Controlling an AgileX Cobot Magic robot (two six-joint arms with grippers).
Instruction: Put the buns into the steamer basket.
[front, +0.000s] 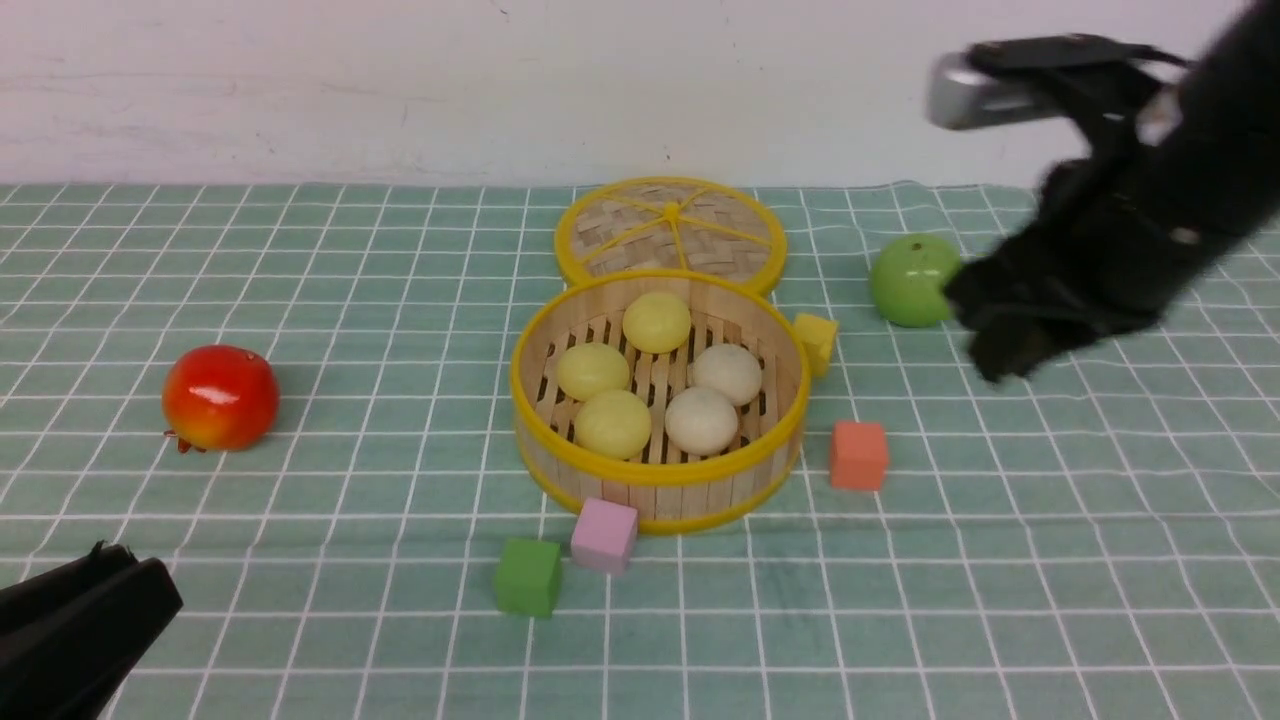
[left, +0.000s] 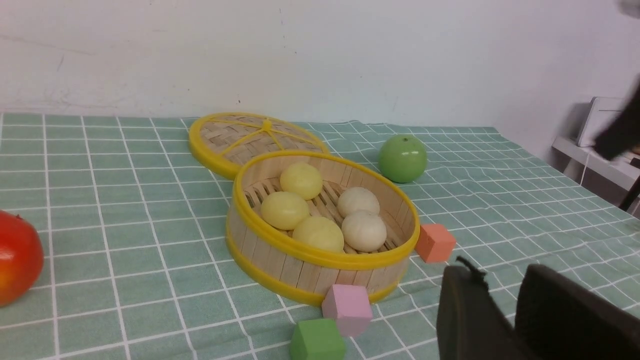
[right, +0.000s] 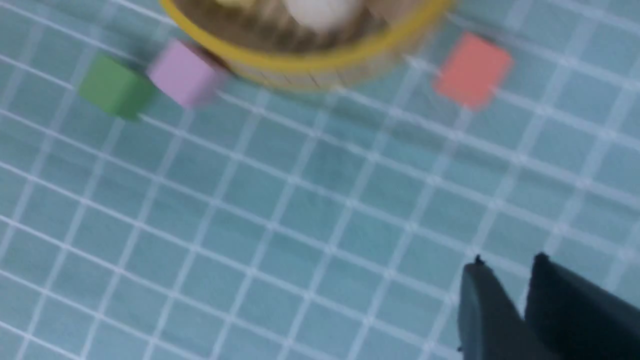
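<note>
The steamer basket (front: 520, 400) stands mid-table with several buns on its slatted floor: three pale yellow buns (front: 656, 321) and two off-white buns (front: 701, 419). In the left wrist view the basket (left: 320, 256) and the buns (left: 363, 230) show in full. The right wrist view is blurred and catches the basket's near rim (right: 310, 67), parts of the buns and the green, pink and orange cubes. My left gripper (front: 140, 572) (left: 500, 270) is held raised at the near left corner, jaws a little apart and empty. My right gripper (front: 985, 335) (right: 509, 262) hangs raised to the right of the basket, blurred, with a narrow gap and nothing in it.
The woven lid (front: 670, 228) lies behind the basket. A green apple (front: 908, 280) sits right, partly behind my right gripper; a red fruit (front: 220, 397) sits left. Yellow (front: 816, 340), orange (front: 858, 455), pink (front: 604, 534) and green (front: 527, 577) cubes ring the basket.
</note>
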